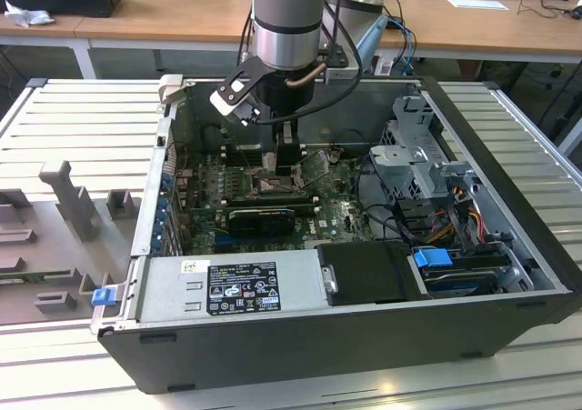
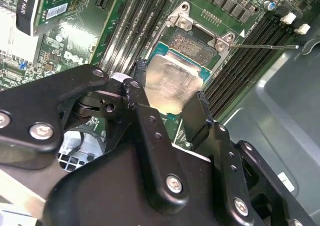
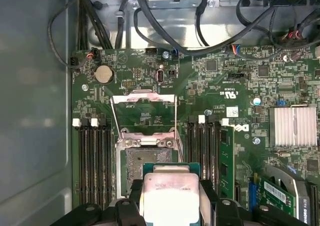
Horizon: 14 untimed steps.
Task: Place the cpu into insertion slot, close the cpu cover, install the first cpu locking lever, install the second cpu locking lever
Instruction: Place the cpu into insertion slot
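Insertion in progress: cpu [image 2: 172, 83] is not yet seated, clamped in gripper [image 2: 170, 93] just above slot [image 2: 192, 43]. Cover [image 3: 144, 96], to the exterior view's right of it, stands raised; closing it and both levers remain. Arm [image 1: 286, 19] hangs vertically into the case [image 1: 364, 337], over the board's middle.

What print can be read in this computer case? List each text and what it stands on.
White sticker on the power supply box: print too small to read.
Green board: white lettering, mostly too small to read.
Chip in the gripper: pale face, no text readable.
"DELL" on the green board can be quoted.
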Each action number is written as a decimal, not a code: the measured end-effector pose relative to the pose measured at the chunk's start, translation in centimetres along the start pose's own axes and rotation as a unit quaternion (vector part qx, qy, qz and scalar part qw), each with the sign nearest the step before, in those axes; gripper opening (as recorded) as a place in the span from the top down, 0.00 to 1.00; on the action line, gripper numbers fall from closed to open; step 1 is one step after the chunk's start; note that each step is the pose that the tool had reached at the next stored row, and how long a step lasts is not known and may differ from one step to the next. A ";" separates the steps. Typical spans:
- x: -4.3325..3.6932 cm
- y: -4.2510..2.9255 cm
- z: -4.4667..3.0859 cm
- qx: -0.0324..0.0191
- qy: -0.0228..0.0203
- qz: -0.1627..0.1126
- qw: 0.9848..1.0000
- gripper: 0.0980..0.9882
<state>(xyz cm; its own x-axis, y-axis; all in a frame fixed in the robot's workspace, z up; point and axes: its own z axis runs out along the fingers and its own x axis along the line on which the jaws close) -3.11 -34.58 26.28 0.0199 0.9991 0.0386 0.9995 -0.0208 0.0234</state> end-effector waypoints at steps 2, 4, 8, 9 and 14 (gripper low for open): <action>-0.01 -0.01 0.15 0.000 0.000 0.000 1.000 0.52; -0.01 -0.01 0.30 0.001 0.000 0.000 1.000 0.52; -0.02 -0.05 0.86 0.001 0.000 0.000 1.000 0.52; -0.03 -0.06 0.95 0.001 0.000 0.000 1.000 0.52; -0.03 -0.08 1.67 0.005 0.000 0.000 1.000 0.52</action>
<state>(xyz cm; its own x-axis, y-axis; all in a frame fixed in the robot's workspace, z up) -3.14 -34.55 24.61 0.0197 0.9991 0.0387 0.9997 -0.0202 0.0125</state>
